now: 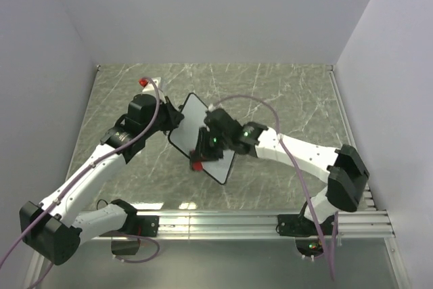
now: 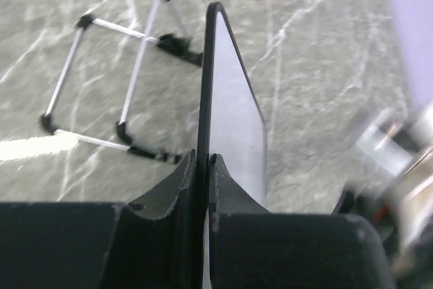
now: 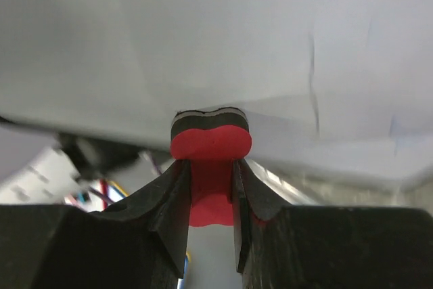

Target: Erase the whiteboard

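Observation:
The whiteboard (image 1: 191, 118) is held tilted above the table's middle. My left gripper (image 1: 177, 118) is shut on its left edge; in the left wrist view the board (image 2: 233, 120) stands edge-on between the jaws of that gripper (image 2: 201, 160). My right gripper (image 1: 203, 150) is shut on the red bow-tie eraser (image 1: 197, 165). In the right wrist view the eraser (image 3: 211, 143) sits in that gripper (image 3: 210, 164), its black felt face pressed on the white board (image 3: 203, 45). A faint pen stroke (image 3: 312, 79) shows to the eraser's right.
A wire stand (image 2: 111, 79) of white rods with black joints is fixed to the back of the board, above the grey marble table (image 1: 284, 99). A small red object (image 1: 143, 82) sits at the far left. White walls enclose the table on three sides.

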Controlling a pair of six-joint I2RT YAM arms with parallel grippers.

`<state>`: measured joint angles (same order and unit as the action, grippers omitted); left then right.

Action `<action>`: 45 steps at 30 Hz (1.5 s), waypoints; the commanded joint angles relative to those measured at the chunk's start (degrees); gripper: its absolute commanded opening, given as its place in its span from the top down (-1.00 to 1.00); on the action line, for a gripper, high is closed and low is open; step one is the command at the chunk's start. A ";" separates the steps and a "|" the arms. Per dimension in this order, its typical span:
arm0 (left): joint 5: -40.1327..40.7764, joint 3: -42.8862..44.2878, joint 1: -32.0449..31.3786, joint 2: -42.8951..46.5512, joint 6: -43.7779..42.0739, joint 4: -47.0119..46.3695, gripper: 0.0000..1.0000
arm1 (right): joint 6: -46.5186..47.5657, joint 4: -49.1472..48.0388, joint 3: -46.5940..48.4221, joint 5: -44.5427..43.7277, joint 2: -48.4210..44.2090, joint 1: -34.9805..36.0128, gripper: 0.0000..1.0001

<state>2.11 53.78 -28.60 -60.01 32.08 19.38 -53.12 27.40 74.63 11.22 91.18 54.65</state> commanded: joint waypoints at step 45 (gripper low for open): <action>-2.28 10.38 -2.16 -5.65 2.56 -7.34 0.99 | -10.69 -29.51 -16.10 -3.75 8.57 -1.92 1.00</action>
<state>3.53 61.65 -28.69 -64.86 30.94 14.15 -60.45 7.14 60.71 6.37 93.58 50.52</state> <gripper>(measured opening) 0.119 0.321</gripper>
